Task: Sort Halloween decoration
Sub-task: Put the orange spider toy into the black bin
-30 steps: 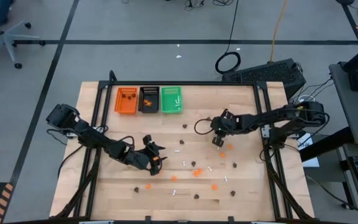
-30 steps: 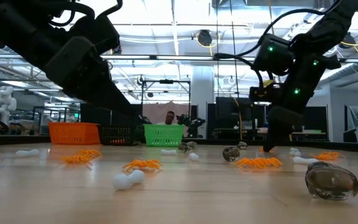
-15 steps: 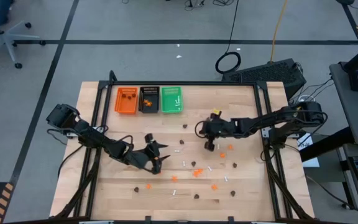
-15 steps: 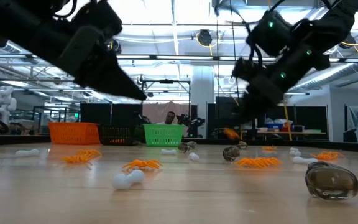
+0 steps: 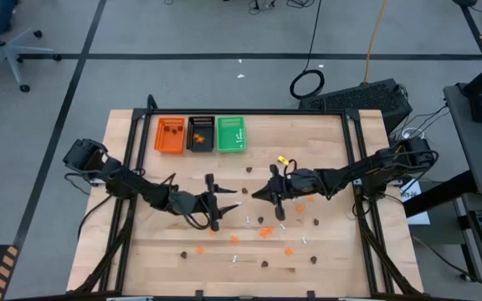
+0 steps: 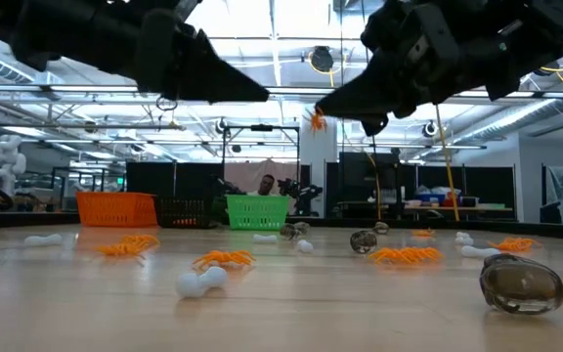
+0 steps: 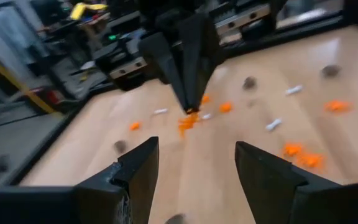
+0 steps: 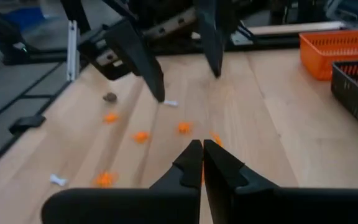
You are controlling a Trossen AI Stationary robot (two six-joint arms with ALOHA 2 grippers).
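A pale wooden table (image 5: 141,259) with a dark frame is being viewed from straight above, standing on a grey floor marked with dark tape lines. An office chair (image 5: 2,50) is seen at the far left of the room.

On the table's left side, the left arm is being stretched toward the middle, and the left gripper (image 5: 224,203) is being held above the boards with its fingers spread and nothing between them. At the back edge, three small trays are lined up touching one another — the orange tray (image 5: 171,135), then the black tray (image 5: 200,134), then the green tray (image 5: 231,134).

The Halloween decoration is lying scattered across the centre and front of the table: orange blobs (image 5: 265,232), dark brown blobs (image 5: 315,222) and thin white sticks (image 5: 236,258). A few pieces are already seen inside the trays.

Just right of centre, the right gripper (image 5: 264,192) is being held in the air, tip facing the left gripper, its fingers clenched on an orange piece (image 6: 317,119) — seen from table height hanging at the fingertips, clear of the boards. The right arm is being extended from the table's right edge.

Behind the table, a coiled black cable (image 5: 307,84) and a dark case (image 5: 366,99) are lying on the floor. From table height, a large workshop with ceiling lights is visible, and a person (image 6: 267,186) is being partly hidden behind the green tray.
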